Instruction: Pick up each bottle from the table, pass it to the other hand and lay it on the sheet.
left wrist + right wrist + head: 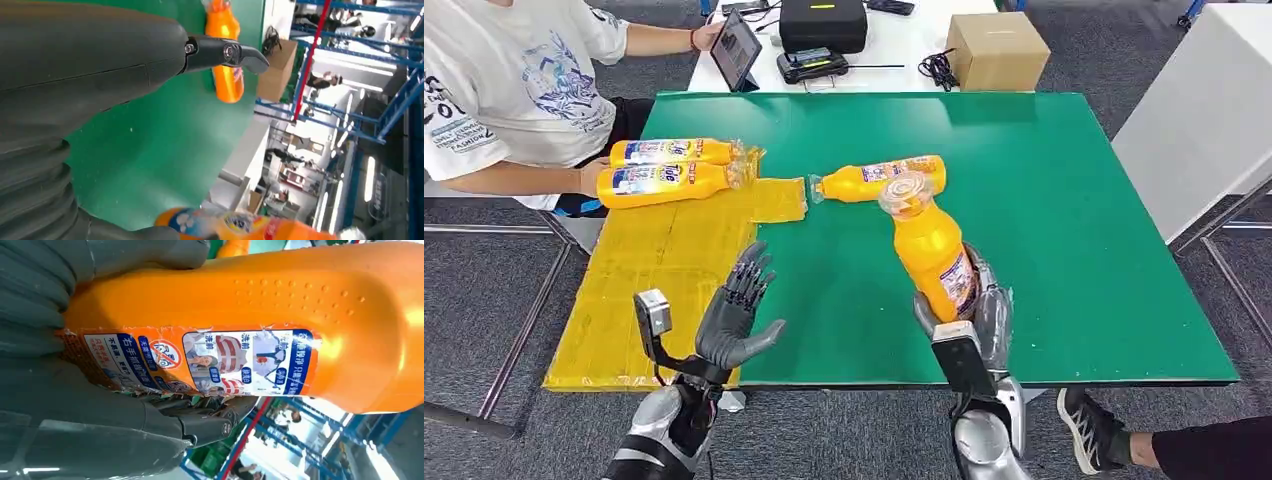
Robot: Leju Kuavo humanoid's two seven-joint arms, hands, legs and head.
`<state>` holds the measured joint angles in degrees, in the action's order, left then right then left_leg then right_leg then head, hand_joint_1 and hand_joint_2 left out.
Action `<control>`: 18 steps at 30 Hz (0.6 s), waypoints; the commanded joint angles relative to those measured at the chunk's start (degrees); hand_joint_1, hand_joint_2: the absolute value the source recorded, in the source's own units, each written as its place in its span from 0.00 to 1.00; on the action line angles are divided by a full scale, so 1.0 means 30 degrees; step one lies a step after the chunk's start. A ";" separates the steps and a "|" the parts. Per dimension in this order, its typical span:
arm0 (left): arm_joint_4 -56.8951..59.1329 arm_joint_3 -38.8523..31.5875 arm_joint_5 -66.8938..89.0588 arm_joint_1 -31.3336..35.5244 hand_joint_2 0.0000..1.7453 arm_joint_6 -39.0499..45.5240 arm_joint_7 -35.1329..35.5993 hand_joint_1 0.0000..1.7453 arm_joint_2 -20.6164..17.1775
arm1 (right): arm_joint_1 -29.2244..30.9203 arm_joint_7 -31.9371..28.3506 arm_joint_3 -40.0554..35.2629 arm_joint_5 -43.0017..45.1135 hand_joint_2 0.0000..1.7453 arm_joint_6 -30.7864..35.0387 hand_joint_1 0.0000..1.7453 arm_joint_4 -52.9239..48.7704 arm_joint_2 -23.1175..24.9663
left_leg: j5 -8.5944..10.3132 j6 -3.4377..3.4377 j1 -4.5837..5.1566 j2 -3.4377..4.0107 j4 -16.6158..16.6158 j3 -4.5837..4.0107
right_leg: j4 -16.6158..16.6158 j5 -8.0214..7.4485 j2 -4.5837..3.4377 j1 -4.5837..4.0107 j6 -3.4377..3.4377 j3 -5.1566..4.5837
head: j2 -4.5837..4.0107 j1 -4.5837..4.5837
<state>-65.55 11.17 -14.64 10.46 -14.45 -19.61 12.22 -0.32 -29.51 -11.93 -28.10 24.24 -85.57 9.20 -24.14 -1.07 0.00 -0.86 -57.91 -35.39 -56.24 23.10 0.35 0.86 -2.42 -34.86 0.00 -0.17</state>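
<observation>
Above the green table [1074, 250], your right hand [974, 310] is gripping a rigid, glossy, likely slippery orange bottle [932, 250] low down; your left hand [736, 310] is waiting spread — take its dimpled middle.

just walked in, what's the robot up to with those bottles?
The right hand holds an orange bottle upright above the green table. The left hand is open beside it, holding nothing. Two bottles lie on the yellow sheet, near a seated person's hand. One more bottle lies on the table.
</observation>
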 commanded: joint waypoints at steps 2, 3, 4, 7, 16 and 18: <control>0.0902 0.1578 0.0657 0.0903 1.00 0.0755 0.0172 0.00 -0.0806 | 0.1656 0.0438 -0.3571 -0.4247 1.00 0.1631 1.00 0.5409 0.1109 | -0.0046 0.0033 -0.0024 0.0100 0.0017 0.0123 | 0.0026 0.0014 -0.0085 -0.0029 0.0044 0.0101 | 0.0000 0.0000; 0.1352 0.1410 0.0663 0.1167 1.00 0.0908 0.0144 0.00 -0.0704 | 0.2195 0.0819 -0.4446 -0.4866 1.00 0.1683 1.00 0.6291 0.1135 | -0.0033 0.0028 -0.0023 0.0093 0.0018 0.0098 | 0.0026 0.0003 -0.0081 -0.0027 0.0037 0.0076 | 0.0000 0.0000; 0.1676 0.1358 0.0748 0.1383 1.00 0.0997 0.0156 0.00 -0.0661 | 0.2557 0.0993 -0.4936 -0.5371 1.00 0.2038 1.00 0.7033 0.1423 | -0.0041 0.0036 -0.0029 0.0118 0.0023 0.0128 | 0.0030 0.0004 -0.0101 -0.0034 0.0048 0.0099 | 0.0000 0.0000; 0.1771 0.1324 0.0802 0.1462 1.00 0.1042 0.0151 0.00 -0.0628 | 0.2692 0.1098 -0.5136 -0.5232 1.00 0.2122 1.00 0.7268 0.1590 | -0.0012 0.0019 -0.0033 0.0082 0.0015 0.0054 | 0.0015 -0.0007 -0.0069 -0.0034 0.0025 0.0036 | 0.0000 0.0000; 0.1450 0.1306 0.0944 0.1459 1.00 0.1014 0.0335 0.00 -0.0589 | 0.3332 0.1529 -0.7015 -0.5159 1.00 0.1582 1.00 0.8695 0.1828 | -0.0021 0.0022 -0.0035 0.0079 0.0022 0.0084 | 0.0025 0.0007 -0.0060 -0.0035 0.0027 0.0073 | 0.0000 0.0007; 0.1462 0.1282 0.0837 0.1447 1.00 0.0903 0.0482 0.00 -0.0561 | 0.3488 0.1600 -0.7232 -0.5097 1.00 0.1586 1.00 0.9062 0.1831 | -0.0034 0.0029 -0.0038 0.0076 0.0019 0.0118 | 0.0024 0.0022 -0.0055 -0.0038 0.0038 0.0106 | 0.0000 0.0007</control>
<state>-64.61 14.19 -12.00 12.31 -11.47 -19.12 11.98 5.94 -25.38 -28.29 -44.19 29.53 -67.54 14.67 -24.13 -1.05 -0.06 -0.78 -57.91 -35.38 -56.25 23.10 0.29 0.82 -2.41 -34.87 0.00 -0.15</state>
